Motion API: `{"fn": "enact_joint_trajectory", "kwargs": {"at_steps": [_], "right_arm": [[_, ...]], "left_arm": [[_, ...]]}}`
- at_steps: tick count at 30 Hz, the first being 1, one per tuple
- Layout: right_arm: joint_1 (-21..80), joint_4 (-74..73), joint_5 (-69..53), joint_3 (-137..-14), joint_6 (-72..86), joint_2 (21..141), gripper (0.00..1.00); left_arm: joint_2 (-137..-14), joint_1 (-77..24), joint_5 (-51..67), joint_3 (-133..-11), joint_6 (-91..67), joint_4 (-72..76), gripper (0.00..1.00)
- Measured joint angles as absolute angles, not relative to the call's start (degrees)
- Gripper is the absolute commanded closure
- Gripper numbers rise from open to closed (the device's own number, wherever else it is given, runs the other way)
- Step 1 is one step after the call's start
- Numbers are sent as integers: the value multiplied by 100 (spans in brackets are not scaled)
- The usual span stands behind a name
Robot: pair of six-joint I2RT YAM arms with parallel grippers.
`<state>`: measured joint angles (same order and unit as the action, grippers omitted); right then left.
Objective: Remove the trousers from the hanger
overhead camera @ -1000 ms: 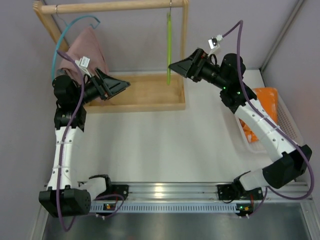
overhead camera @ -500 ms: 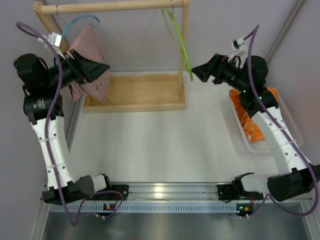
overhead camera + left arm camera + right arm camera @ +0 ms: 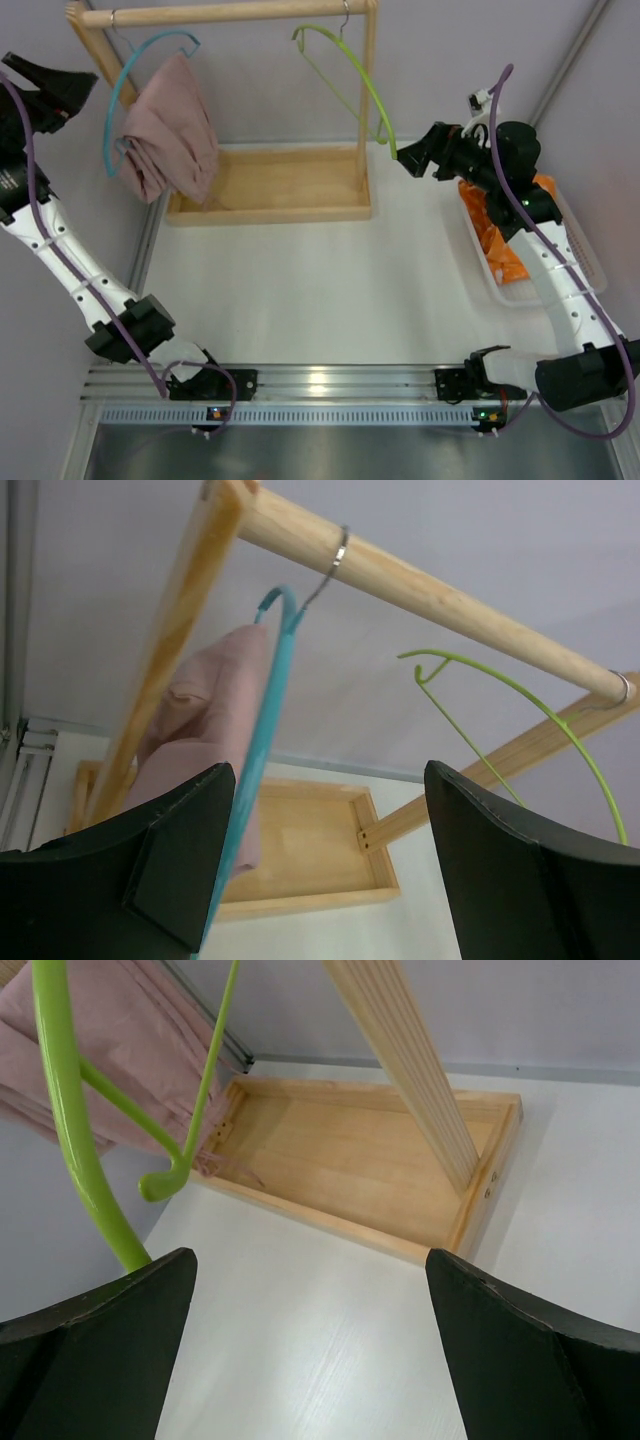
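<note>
The dusty pink trousers hang folded over a teal hanger on the wooden rail. They also show in the left wrist view and the right wrist view. The orange patterned trousers lie in a white tray at the right. The green hanger hangs bare. My left gripper is open and empty, raised at the far left, apart from the pink trousers. My right gripper is open and empty, right beside the green hanger's lower end.
The wooden rack has a shallow base tray and an upright post at its right end. The white tray stands at the table's right edge. Grey walls close the back and both sides.
My left arm has swung up and far to the left, away from the pink trousers. My right gripper has drawn back to the right. The green hanger has swung and turned broadside.
</note>
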<state>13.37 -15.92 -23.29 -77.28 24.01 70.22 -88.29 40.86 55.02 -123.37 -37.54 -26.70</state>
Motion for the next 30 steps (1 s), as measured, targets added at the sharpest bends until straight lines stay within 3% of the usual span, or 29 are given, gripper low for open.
{"fn": "enact_joint_trajectory", "kwargs": {"at_steps": [14,26,30], "right_arm": [[1332,-1503,-2408,-7690,2552,7019,1],[1328,-1448,-2582,-7684,2755,7107,0],[1306,-1367,-2707,-7638,2836,7107,1]], "left_arm": [[-9284,4217,5804,-11819,-3929,-2222,28],[-9236,3052,5819,-10836,-3730,-2202,46],[-9074,2711,5706,-10619,-3706,-2204,48]]}}
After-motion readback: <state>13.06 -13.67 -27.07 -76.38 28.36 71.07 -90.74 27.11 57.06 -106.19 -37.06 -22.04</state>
